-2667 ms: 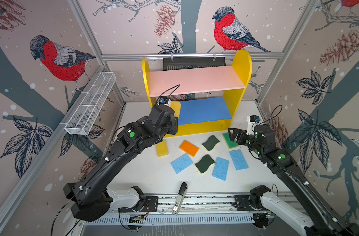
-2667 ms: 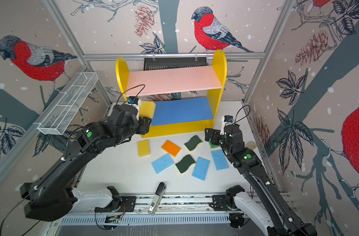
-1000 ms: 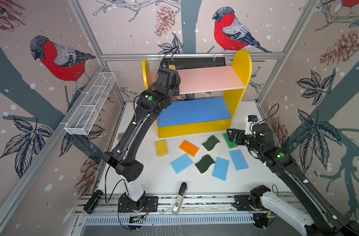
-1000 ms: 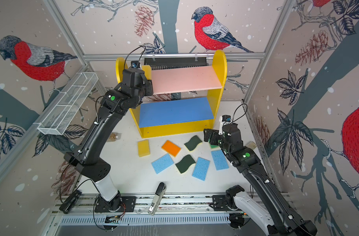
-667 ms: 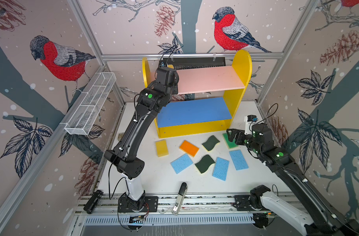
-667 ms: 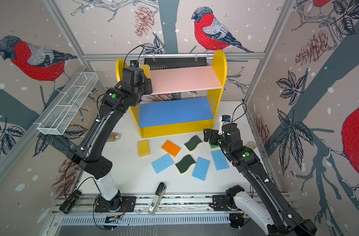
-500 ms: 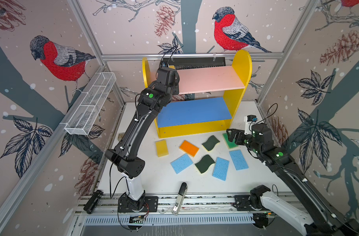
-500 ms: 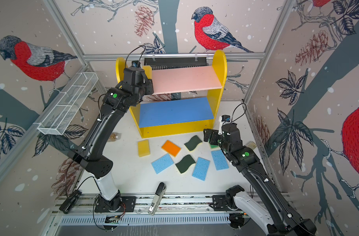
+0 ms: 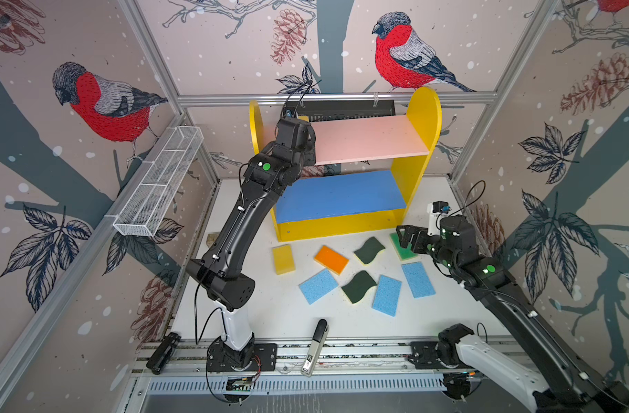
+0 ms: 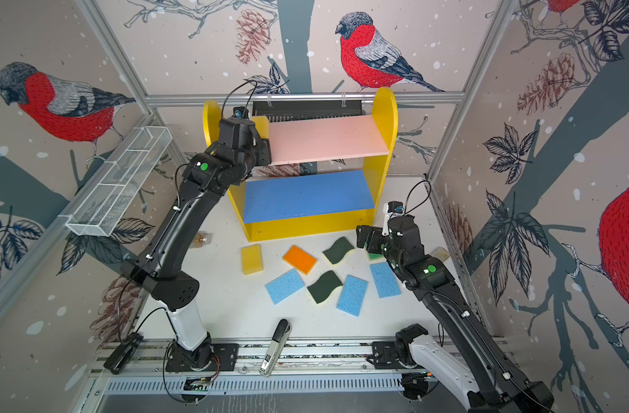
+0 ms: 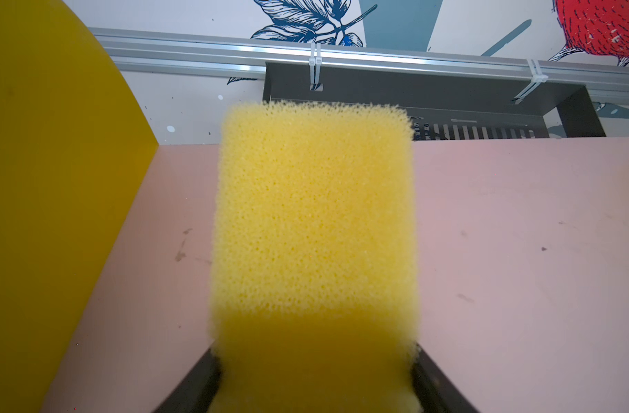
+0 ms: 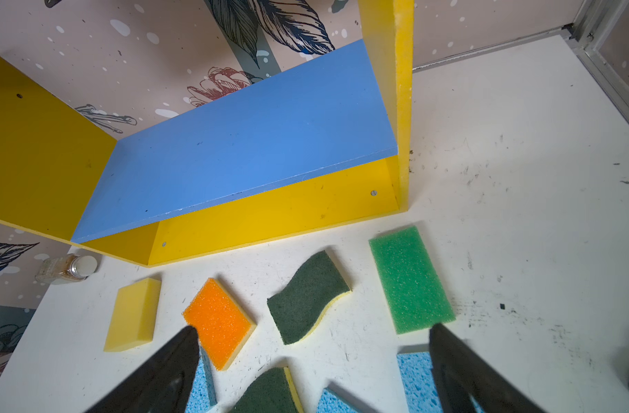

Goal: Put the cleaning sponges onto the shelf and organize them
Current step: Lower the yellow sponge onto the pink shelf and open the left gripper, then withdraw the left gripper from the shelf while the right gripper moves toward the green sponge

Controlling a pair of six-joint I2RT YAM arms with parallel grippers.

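At the front edge of the white tabletop [image 9: 277, 321] lies a black-and-white handheld tool [image 9: 316, 343], its long axis running front to back. Behind it, eight cleaning sponges lie flat and apart from one another. The three light blue sponges [image 9: 318, 286] [image 9: 387, 295] [image 9: 417, 279] are nearest; the left one is turned on a diagonal and the other two run roughly front to back. A dark green wavy sponge [image 9: 358, 286] sits between the first two. Farther back come the yellow block [image 9: 283, 259], long axis front to back, then the orange-topped sponge [image 9: 330, 259] set diagonally, and a second dark green wavy sponge [image 9: 369, 250]. Last in that row is the green-topped sponge [image 12: 411, 279], one short end pointing at the shelf [image 9: 423, 118]. The right gripper [image 12: 313, 330] hovers over the right end of this group, its fingers spread wide and empty. A brownish bottle [image 12: 68, 268] lies just beside the shelf's left foot. The blue lower board [image 9: 338, 196] is bare. Higher and farther back, the left gripper [image 11: 314, 382] reaches over the left end of the pink upper board [image 9: 370, 139]. Its fingers [image 11: 202, 386] press both long sides of the held yellow sponge [image 11: 314, 214]. That sponge lies broad face up, near the yellow side panel, long axis pointing toward the back wall. Whether it rests on the board I cannot tell. A white wire basket [image 9: 159, 182] hangs on the left wall.
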